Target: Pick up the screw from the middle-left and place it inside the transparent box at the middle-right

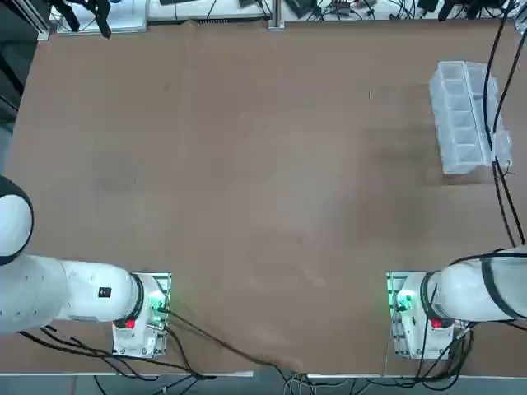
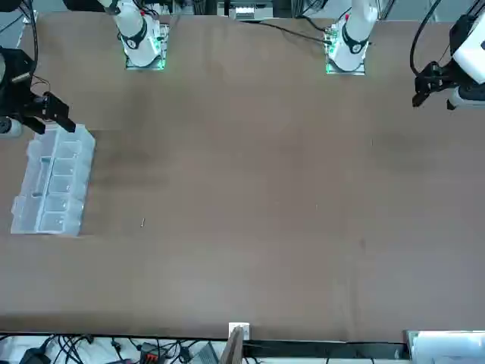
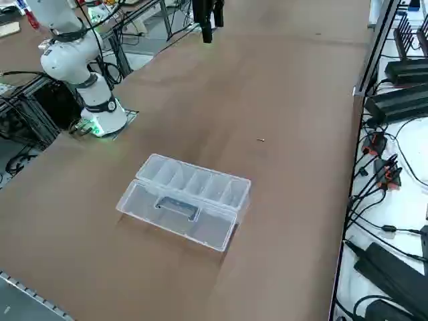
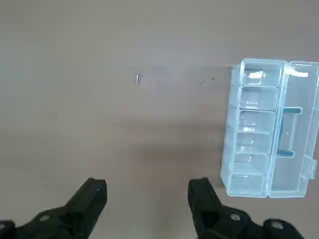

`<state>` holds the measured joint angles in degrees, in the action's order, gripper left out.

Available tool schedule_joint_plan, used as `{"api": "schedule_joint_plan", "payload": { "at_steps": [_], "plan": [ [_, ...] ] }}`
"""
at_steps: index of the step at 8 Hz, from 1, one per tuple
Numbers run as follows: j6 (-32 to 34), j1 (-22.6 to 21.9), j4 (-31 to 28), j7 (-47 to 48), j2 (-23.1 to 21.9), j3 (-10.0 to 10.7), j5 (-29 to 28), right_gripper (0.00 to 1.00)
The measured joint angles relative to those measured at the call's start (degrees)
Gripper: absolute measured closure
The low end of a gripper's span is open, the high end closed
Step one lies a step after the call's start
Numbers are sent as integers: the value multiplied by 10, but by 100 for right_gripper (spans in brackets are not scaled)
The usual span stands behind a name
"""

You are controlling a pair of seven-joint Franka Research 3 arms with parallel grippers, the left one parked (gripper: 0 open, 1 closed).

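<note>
Right gripper (image 4: 147,199) came first, closest to the wrist lens, both black fingers (image 4: 85,200) spread wide with nothing between them, hanging high over bare brown tabletop (image 1: 247,206). From across the table the same gripper (image 2: 54,114) sat above the tabletop's right edge, just over one end of the transparent box (image 2: 53,182), jaws released. Biggest thing down there was the tabletop itself. Next, the transparent box (image 1: 465,115), lying along the right edge toward the far right corner, lid (image 3: 175,215) folded open flat beside its row of compartments (image 4: 251,132). From the side it showed clearly, whitish walls, open top (image 3: 194,184). Smallest of all, the screw (image 4: 137,78), a pale sliver lying on bare wood, well apart from the box and toward the far edge; the side camera caught it too (image 3: 261,140), out in the open, touching nothing
</note>
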<state>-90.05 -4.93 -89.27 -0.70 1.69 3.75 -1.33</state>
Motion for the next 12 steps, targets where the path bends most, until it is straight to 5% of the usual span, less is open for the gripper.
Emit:
{"api": "schedule_joint_plan", "payload": {
  "at_steps": [5,12],
  "plan": [
    [-40,-1,9,4,21,0,0,0],
    [-293,-27,6,9,250,-5,-2,0]
  ]
}}
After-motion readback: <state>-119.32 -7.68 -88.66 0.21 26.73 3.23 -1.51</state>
